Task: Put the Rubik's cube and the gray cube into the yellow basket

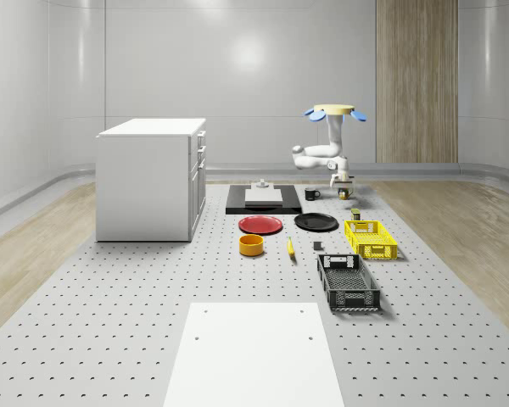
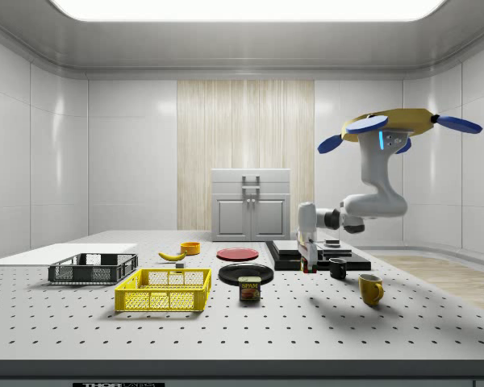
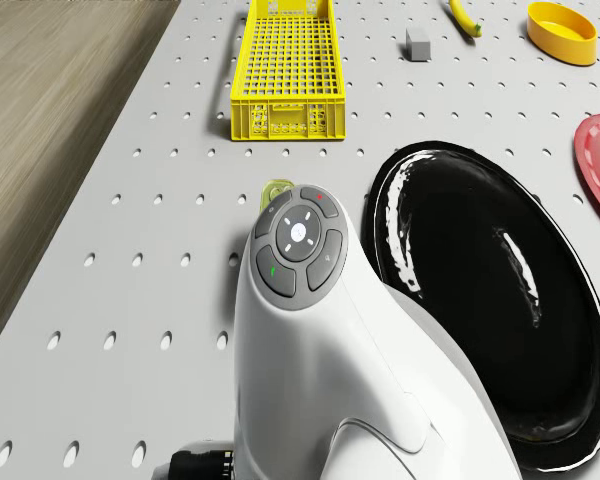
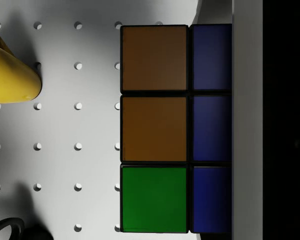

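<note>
The gripper (image 2: pixel 309 260) hangs right at the Rubik's cube (image 4: pixel 155 130) clear of the table (image 1: pixel 110 339) — grip unclear — beneath the hovering drone (image 2: pixel 391 121), likely for carrying it to the yellow basket (image 1: pixel 371 239), well apart.

A pale grey perforated worktop (image 1: pixel 110 339) lies between strips of light wooden floor (image 1: pixel 34 246), ringed by glossy off-white walls (image 1: pixel 237 76) with one vertical wood-panelled section (image 1: pixel 416 80), a white cabinet (image 1: pixel 153 178) with drawers standing on it, and a bright ceiling light panel (image 2: pixel 242 8) overhead.
</note>
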